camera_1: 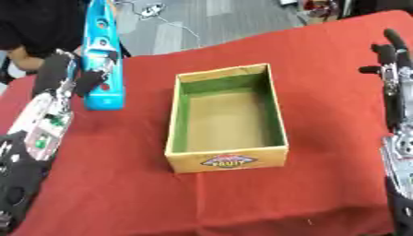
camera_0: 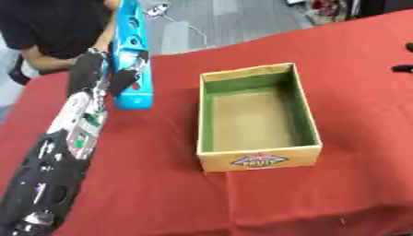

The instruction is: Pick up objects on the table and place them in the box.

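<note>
A long blue object with round holes is held tilted above the red table at the upper left, its lower end clear of the cloth. My left hand has its fingers curled round the object's lower part. An open cardboard box with a green lining stands at the table's middle, with nothing inside. My right hand shows at the right edge, fingers straight and pointing up, holding nothing.
A person in dark clothes sits beyond the table's far left corner, an arm close to the blue object. A cable lies on the grey floor behind.
</note>
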